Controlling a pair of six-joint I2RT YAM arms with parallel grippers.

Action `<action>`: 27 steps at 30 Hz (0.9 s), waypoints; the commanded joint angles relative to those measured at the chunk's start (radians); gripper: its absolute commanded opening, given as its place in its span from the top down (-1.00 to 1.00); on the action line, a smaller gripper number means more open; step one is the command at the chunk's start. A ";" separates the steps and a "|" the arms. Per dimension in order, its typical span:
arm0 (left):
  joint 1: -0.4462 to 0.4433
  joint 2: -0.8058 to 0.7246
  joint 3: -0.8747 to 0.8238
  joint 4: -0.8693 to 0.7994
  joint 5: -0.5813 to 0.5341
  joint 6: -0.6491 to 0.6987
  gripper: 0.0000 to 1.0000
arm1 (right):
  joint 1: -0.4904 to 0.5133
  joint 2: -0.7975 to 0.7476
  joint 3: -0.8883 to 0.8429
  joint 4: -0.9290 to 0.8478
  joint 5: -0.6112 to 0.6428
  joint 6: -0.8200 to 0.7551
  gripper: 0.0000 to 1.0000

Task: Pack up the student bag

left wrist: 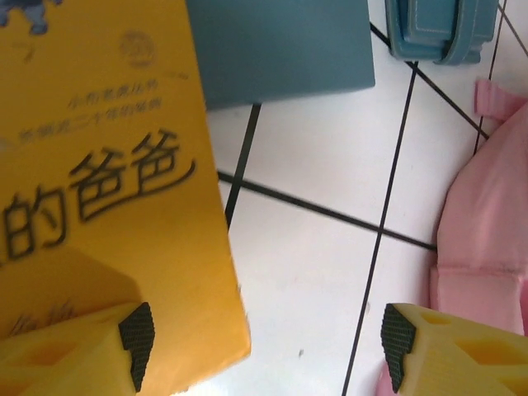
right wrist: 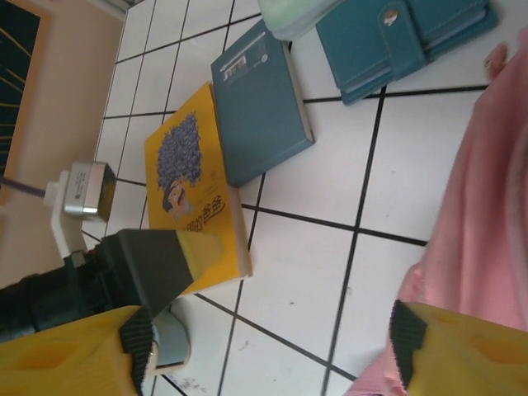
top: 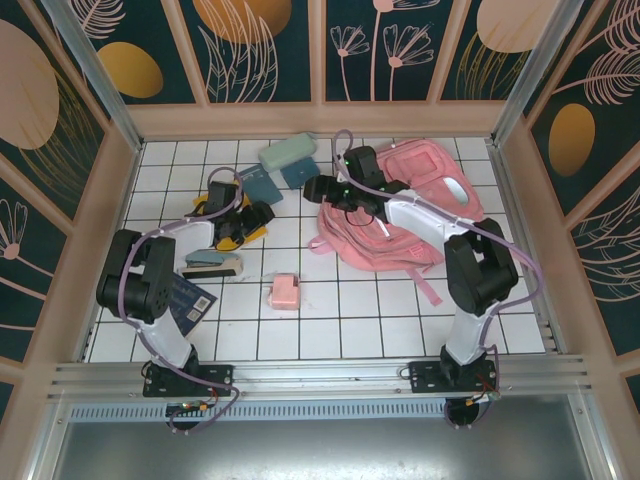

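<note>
White tiles (top: 400, 320) carry the student bag (top: 432, 168) far right, right gripper (right wrist: 272, 342) spread beside it, left gripper (left wrist: 264, 351) spread over a yellow book (left wrist: 99, 165).

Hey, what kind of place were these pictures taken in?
Probably a staged robot test cell, not a real classroom: a white tiled table boxed in by flower-patterned wall panels, left arm and right arm bolted to a metal rail, pink backpack and yellow book laid out.

table (top: 340, 325): white tiles, carrying everything
backpack (top: 400, 205): lying right of centre
yellow book (right wrist: 194, 194): lying just beside the teal book (right wrist: 260, 103)
wallet (right wrist: 412, 37): lying near the teal book
pink box (top: 285, 291): sitting near the front
</note>
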State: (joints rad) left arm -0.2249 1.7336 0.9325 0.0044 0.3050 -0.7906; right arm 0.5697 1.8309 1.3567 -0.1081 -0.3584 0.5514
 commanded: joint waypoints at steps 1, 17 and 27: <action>0.028 -0.095 -0.002 -0.077 -0.020 0.004 -0.54 | 0.025 0.051 0.065 0.032 -0.040 0.000 -0.34; 0.228 -0.143 -0.159 -0.066 -0.151 0.020 -0.49 | 0.160 0.455 0.461 -0.072 -0.026 -0.109 0.08; 0.231 -0.075 -0.157 -0.056 -0.134 0.005 -0.44 | 0.226 0.655 0.687 -0.186 0.004 -0.169 0.13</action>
State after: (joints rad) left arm -0.0017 1.6413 0.7830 -0.0406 0.1738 -0.7753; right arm 0.7807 2.4599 1.9995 -0.2375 -0.3782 0.4194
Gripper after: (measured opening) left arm 0.718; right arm 0.437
